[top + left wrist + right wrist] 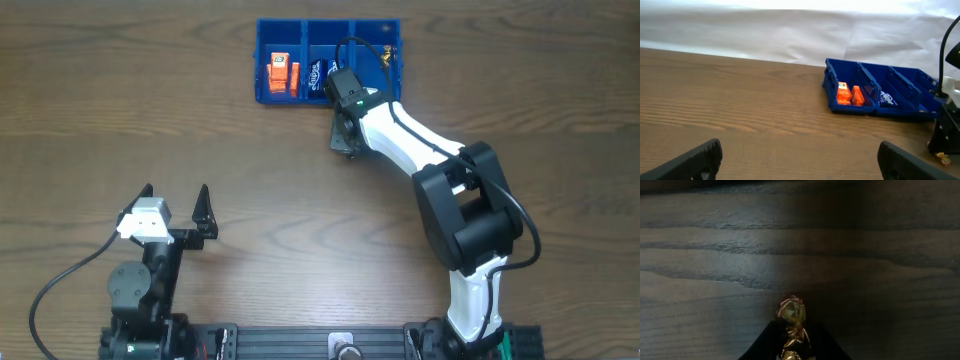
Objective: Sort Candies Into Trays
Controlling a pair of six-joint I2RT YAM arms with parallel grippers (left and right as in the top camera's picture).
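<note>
1. Candy (791,312) in gold foil lies low at the desk (150,110). Its twisted end pokes out just past the tips of the right fingers (760,347), and its body sits between them.
2. Its long axis runs between those fingers, so you have it across its middle rather than end-on.
3. The right fingers look closed narrowly on the body. Treat this as a grip on the body rather than the wrapper's tail, though it could slip when you lift.
4. The blue tray (262,60) sits just beyond that grip, near but apart, and the candy is outside it.
5. Orange candies (282,75) lie in the tray's left compartment. The right compartment holds candy in gold foil.
6. The left fingers (205,205) stand spread wide with nothing between them, well apart from the candy. The right arm is far nearer, so the carry to the tray is its job.
</note>
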